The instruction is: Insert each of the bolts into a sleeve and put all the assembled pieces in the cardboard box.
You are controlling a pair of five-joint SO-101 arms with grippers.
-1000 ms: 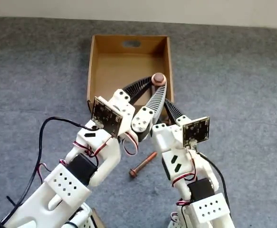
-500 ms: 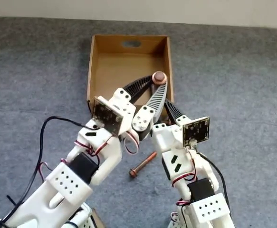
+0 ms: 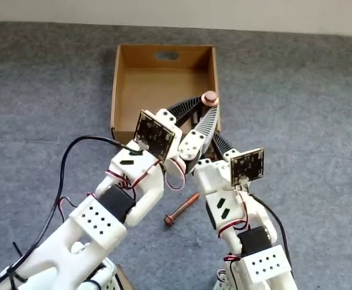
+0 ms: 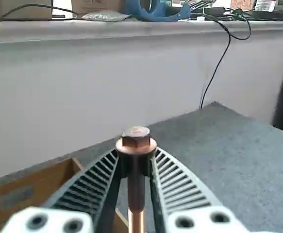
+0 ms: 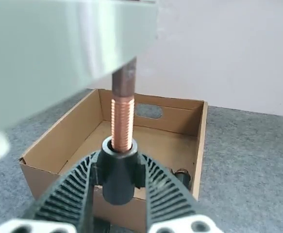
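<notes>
left tool [image 4: 135, 156] clamping bolt [image 4: 136, 138] | right tool [image 5: 118, 162] clamping sleeve [image 5: 118, 183], bolt tip sitting inside (depth hidden) | second bolt [image 3: 182, 209] lying on table [image 3: 43, 90]

— What lies under everything?
— A grey felt-like table cover [image 3: 320, 109], with a plain white wall [image 4: 83, 82] behind.
— And up on the white ledge [image 4: 58, 26]?
— A blue plastic object [image 4: 148, 8]; a thin black cable [image 4: 214, 73] hangs down the wall

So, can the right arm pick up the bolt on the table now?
Probably not yet: the right gripper is shut on a sleeve, and the left gripper holds a bolt partly in it. The loose bolt lies uncovered.
</notes>
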